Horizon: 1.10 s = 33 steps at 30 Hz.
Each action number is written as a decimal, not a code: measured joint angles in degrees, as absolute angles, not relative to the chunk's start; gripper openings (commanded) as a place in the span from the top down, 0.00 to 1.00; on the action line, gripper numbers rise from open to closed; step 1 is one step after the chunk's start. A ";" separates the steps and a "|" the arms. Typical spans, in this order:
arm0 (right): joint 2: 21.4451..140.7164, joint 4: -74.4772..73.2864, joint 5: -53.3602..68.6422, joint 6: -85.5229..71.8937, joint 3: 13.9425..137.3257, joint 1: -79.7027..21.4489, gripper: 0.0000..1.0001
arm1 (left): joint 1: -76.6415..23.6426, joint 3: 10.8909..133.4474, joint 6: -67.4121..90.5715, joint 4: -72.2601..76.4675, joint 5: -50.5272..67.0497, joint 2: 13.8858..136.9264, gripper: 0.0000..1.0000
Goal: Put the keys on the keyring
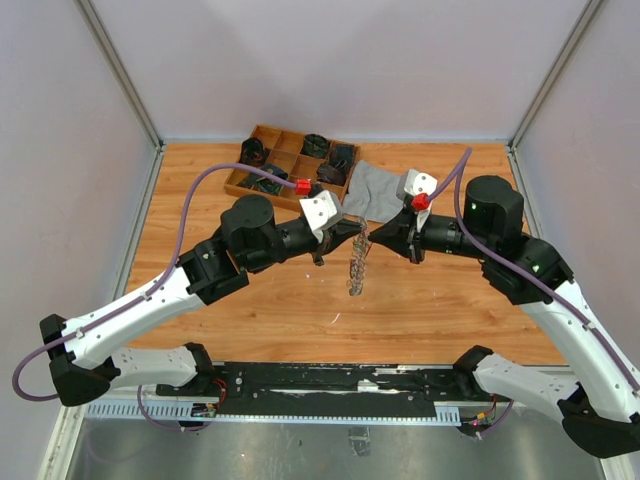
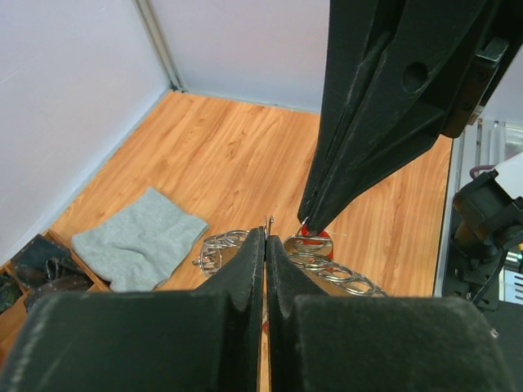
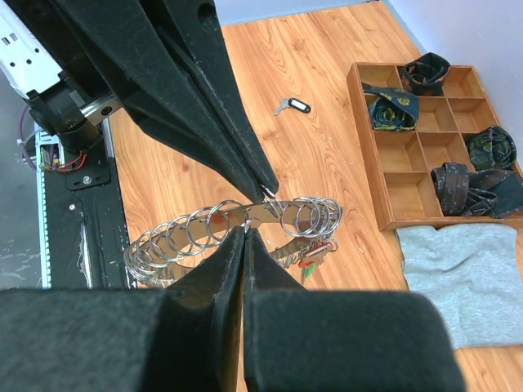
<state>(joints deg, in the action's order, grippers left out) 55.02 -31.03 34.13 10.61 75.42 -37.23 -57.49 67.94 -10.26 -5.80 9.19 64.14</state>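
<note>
Top external view: both arms meet over the middle of the table (image 1: 250,310), the left gripper (image 1: 340,236) and right gripper (image 1: 383,240) each clamped on the keyring (image 1: 356,265). It hangs between them clear of the wood, apparently so one can steady it while the other works it.

Left wrist view: the jaws are pinched shut on a thin metal edge, with rings and a red tag (image 2: 315,238) just beyond.

Right wrist view: closed jaws grip the ring stack, and one loose key (image 3: 290,104) lies well apart. A wooden tray (image 3: 368,147) holds dark rolled fabric (image 3: 426,72) in some compartments while others are bare. A grey cloth (image 3: 458,278) lies beside it.
</note>
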 measured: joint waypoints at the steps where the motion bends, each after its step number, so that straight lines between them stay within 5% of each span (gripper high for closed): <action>1: 54.85 -31.14 34.13 10.68 75.42 -37.23 0.99 | -57.49 67.94 -10.26 -5.85 9.13 64.14 0.99; 33: 55.20 -29.85 33.08 10.20 76.42 -37.23 0.99 | -57.49 68.47 -10.28 -6.20 11.27 64.16 0.99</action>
<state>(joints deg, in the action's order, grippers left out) 55.20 -29.85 33.08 10.20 76.42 -37.23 -57.49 68.47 -10.28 -6.20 11.27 64.16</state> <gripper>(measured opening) 0.010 0.012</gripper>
